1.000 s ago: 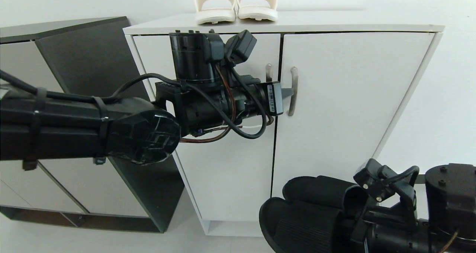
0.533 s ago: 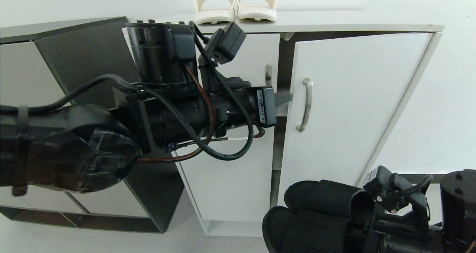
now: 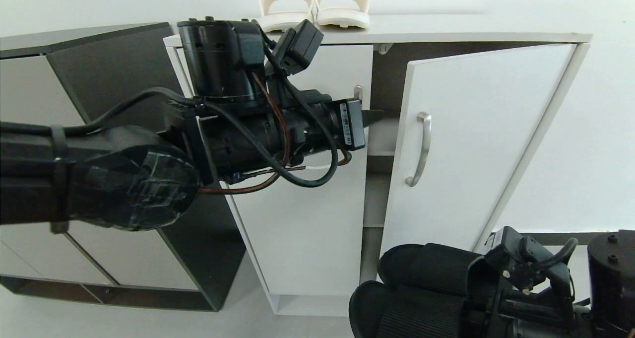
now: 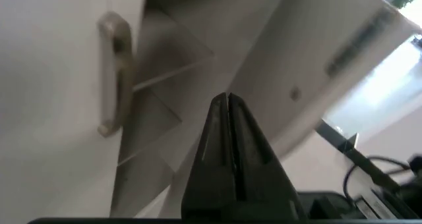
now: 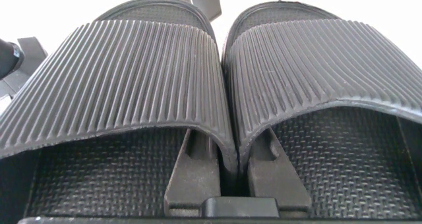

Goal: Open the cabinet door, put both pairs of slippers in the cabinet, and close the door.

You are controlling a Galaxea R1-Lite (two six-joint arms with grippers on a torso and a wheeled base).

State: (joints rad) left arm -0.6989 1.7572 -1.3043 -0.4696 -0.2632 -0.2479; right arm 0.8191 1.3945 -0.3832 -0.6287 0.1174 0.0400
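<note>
Looking down from the head, I am holding my left end effector (image 3: 374, 117) clenched on nothing, at the gap beside the cabinet's right door (image 3: 476, 139), which is standing ajar. 1 white pair of slippers (image 3: 315, 8) is sitting on the cabinet top (image 3: 471, 30); the black pair (image 3: 421, 288) is hanging low before the cabinet. From my left wrist, the fingers are pressing together near a metal door handle (image 4: 112, 79). From my right wrist, my right end effector (image 5: 231, 165) is gripping both black slippers by their inner edges.
</note>
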